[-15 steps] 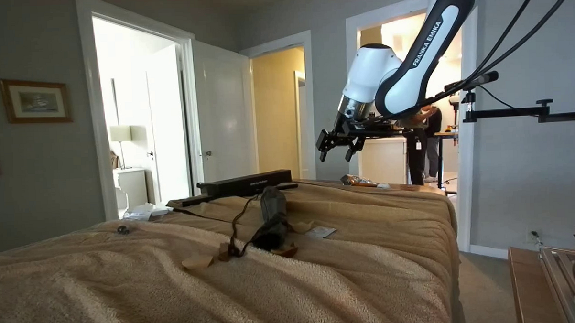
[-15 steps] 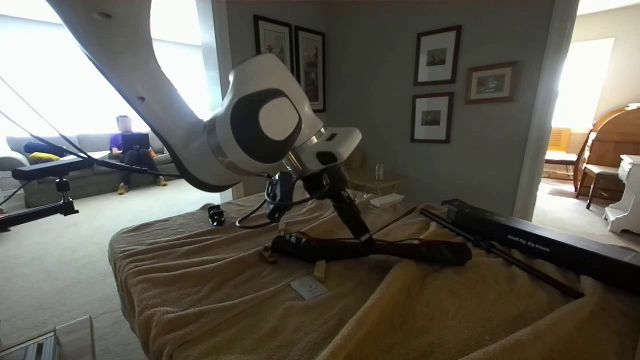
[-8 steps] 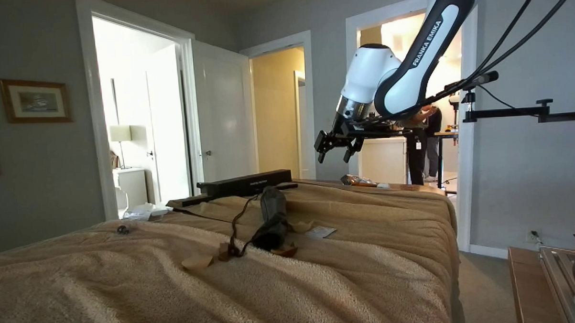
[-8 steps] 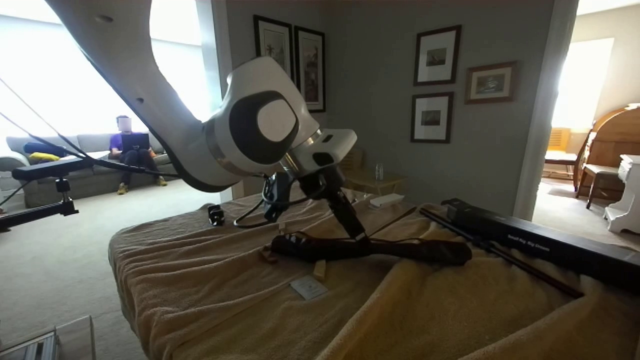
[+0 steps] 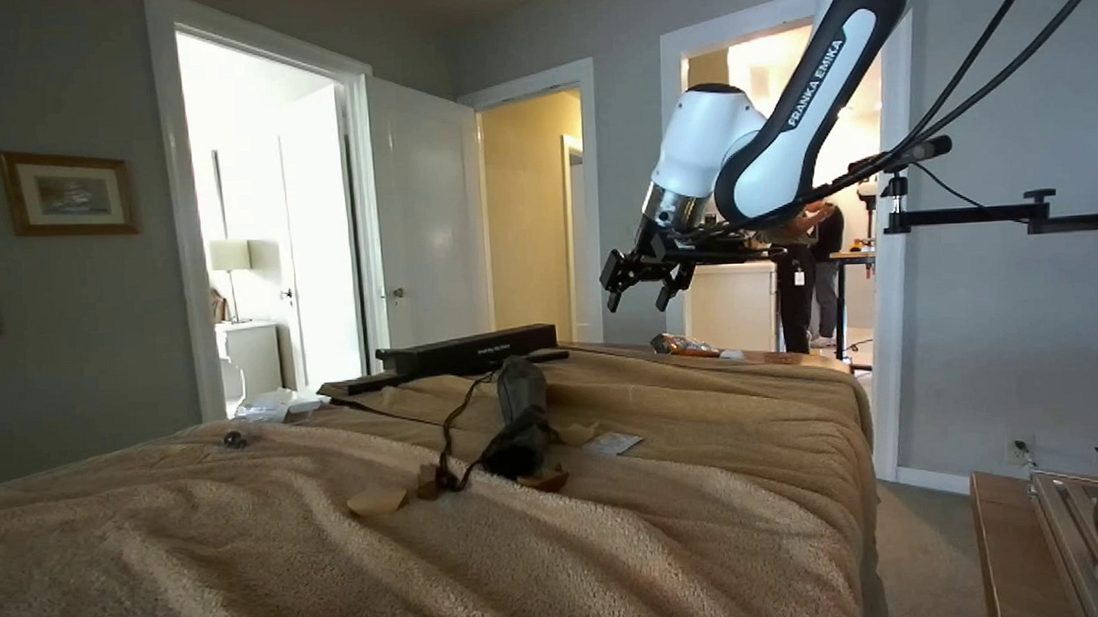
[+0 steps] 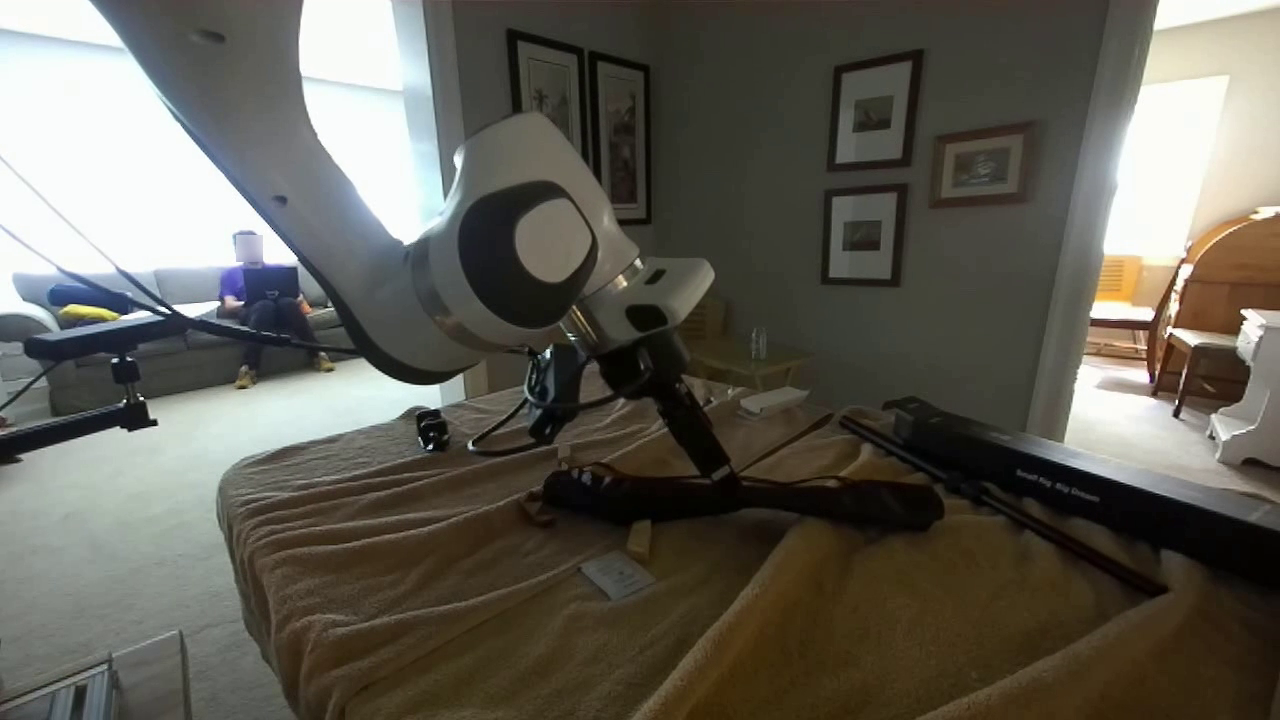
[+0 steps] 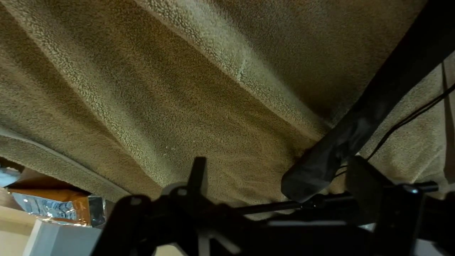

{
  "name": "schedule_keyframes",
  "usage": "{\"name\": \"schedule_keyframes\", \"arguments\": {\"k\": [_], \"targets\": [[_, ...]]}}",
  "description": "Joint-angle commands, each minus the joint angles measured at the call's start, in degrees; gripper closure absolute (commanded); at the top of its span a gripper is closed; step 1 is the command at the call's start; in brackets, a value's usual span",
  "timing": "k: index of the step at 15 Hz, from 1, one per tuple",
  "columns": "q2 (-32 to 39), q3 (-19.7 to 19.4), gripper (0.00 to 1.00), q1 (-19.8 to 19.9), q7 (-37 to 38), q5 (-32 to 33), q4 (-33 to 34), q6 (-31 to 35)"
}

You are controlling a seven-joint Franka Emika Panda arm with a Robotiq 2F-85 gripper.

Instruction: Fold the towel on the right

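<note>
One pincer (image 5: 638, 303) above seemingly one towel (image 5: 557, 546)

Rumpled tan towel (image 5: 730, 512), surface beneath hidden

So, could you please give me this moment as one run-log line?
pincer: open, empty, in midair | towel: spread out, wrinkled, not yet folded | dark pouch: lying down, untouched

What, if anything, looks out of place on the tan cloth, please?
A dark pouch lies on the rumpled tan cloth, with a loose dark cord and a white card beside it. That looks odd for a cloth meant to be folded: they would probably get in the way.
</note>
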State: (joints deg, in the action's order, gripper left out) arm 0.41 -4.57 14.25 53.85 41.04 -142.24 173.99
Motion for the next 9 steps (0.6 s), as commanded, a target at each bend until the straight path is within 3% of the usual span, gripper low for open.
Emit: {"name": "schedule_keyframes", "arguments": {"k": [1, 2, 3, 5, 9], "targets": [[0.0, 0.0, 0.0, 0.0, 0.0, 0.0, 0.0, 0.0], [1.21, 0.95, 0.0, -0.65, -6.11, -8.04, -1.91, 0.13], [2.06, -0.49, 0.0, -2.95, -10.26, -13.11, -2.93, 0.63], [4.87, 0.77, 0.0, -4.58, -16.15, -21.89, -5.45, 0.78], [9.34, 19.51, 0.0, 8.05, -32.25, -39.77, -5.31, -4.91]]}}
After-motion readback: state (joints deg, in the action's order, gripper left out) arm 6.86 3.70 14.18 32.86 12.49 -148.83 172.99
